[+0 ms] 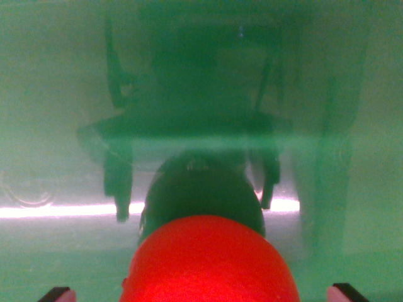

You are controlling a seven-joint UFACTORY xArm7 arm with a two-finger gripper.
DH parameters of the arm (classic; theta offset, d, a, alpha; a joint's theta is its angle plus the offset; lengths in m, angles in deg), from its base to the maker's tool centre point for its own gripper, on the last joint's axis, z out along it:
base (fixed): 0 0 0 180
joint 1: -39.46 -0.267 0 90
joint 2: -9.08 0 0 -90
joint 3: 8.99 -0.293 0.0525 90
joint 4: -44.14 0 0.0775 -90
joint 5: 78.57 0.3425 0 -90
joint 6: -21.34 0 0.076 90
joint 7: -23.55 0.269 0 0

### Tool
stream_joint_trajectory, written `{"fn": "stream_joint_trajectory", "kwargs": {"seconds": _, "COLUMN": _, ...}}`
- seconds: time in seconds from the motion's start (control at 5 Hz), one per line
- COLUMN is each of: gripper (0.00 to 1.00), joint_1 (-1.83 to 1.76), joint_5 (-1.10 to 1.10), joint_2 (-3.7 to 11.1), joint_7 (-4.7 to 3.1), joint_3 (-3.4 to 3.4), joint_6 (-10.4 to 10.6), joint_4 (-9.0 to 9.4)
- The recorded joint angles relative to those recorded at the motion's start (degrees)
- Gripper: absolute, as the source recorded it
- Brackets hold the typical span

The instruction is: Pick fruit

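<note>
Directly below the camera, a round red fruit (211, 261) fills the bottom middle of the wrist view, resting on a glossy green desk (50, 126) that mirrors it. The end effector (204, 294) stands apart: its two dark fingertips (55, 294) peek in at the bottom corners, one on each side of the fruit, neither clearly touching it. Being round, it offers no long axis to match, so the grasp likely needs only closing.
</note>
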Motion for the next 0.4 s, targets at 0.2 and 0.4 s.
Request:
{"fn": "stream_joint_trajectory", "kwargs": {"seconds": 0.2, "gripper": 0.0, "joint_1": 0.13, "joint_5": -0.04, "joint_2": 0.25, "joint_7": 0.15, "joint_3": 0.12, "joint_6": 0.98, "joint_4": 1.01}}
{"fn": "stream_joint_trajectory", "kwargs": {"seconds": 0.4, "gripper": 1.0, "joint_1": 0.25, "joint_5": -0.07, "joint_2": 0.46, "joint_7": 0.28, "joint_3": 0.22, "joint_6": 1.84, "joint_4": 1.89}}
